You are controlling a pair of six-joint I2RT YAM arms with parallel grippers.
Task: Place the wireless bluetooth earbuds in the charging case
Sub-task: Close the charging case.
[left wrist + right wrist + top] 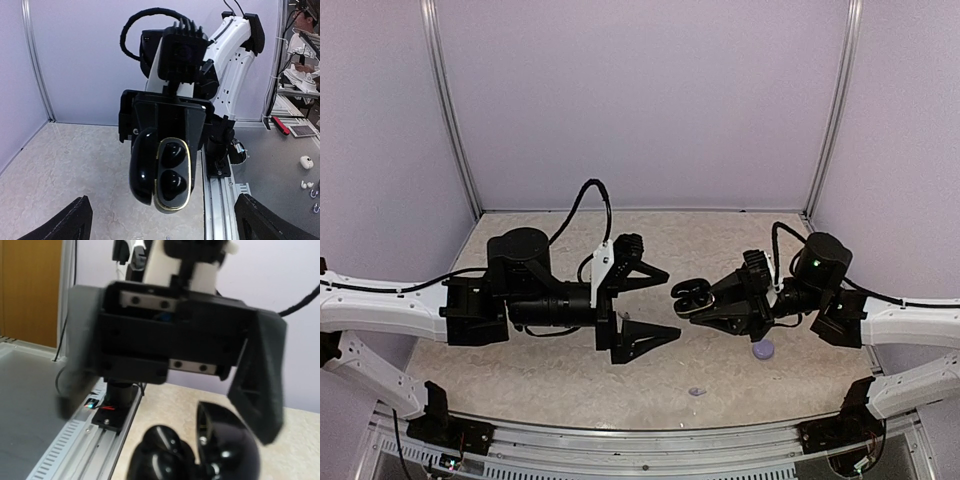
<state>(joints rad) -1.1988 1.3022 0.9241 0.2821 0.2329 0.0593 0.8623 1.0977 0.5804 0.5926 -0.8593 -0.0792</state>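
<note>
Black charging case is clamped in the right gripper mid-table in the top view, facing the left gripper, whose jaws are spread wide on nothing. A lavender bud lies on the table near the front edge, and a bigger lavender blob lies under the right arm, too small for us to identify. Left wrist: we see the case lid open, a gold rim, and two glossy black buds seated in the wells, one above the other; right wrist is blurred, with the case low in frame and the left gripper beyond it.
</note>
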